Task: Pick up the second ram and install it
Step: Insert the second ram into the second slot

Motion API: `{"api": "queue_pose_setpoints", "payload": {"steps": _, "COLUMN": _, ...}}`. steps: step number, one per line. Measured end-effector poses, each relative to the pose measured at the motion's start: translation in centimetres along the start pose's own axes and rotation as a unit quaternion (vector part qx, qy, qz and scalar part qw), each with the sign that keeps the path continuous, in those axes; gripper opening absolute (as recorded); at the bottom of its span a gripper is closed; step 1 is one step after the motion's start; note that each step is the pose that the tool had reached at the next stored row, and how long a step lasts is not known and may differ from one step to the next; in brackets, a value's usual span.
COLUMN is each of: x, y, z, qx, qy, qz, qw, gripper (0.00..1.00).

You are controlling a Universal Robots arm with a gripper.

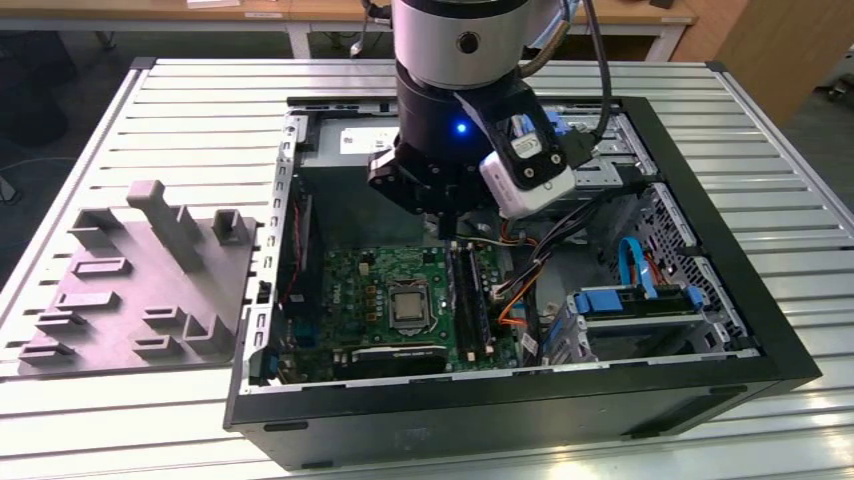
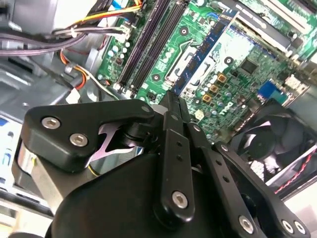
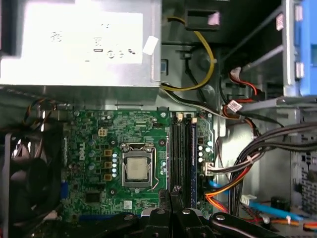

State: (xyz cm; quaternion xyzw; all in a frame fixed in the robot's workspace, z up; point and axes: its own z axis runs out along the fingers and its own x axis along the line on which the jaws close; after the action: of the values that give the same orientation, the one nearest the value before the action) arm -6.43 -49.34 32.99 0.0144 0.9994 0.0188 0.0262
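Black end effector vertical above green motherboard

Arm upright, pincer closed.

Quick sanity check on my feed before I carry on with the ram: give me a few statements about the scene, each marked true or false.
1. The gripper is inside the open case, over the motherboard. True.
2. Its fingers are spread wide apart. False: they are closed together, near the memory slots.
3. A cooler covers the processor socket. False: the socket is uncovered, with its metal top showing.
4. The grey fixture sits outside the case, on the exterior view's left. True.
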Motion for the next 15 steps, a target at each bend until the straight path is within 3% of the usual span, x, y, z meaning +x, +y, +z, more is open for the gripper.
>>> {"api": "queue_pose_setpoints", "payload": {"steps": 7, "x": -0.09, "y": 0.01, "z": 0.01, "qx": 0.0002, "qy": -0.0002, "qz": 0.005, "qw": 1.0000, "gripper": 0.11}}
{"api": "queue_pose_setpoints", "payload": {"steps": 15, "x": -1.40, "y": 0.03, "z": 0.42, "qx": 0.0001, "qy": -0.0001, "qz": 0.005, "qw": 1.0000, "gripper": 0.11}}
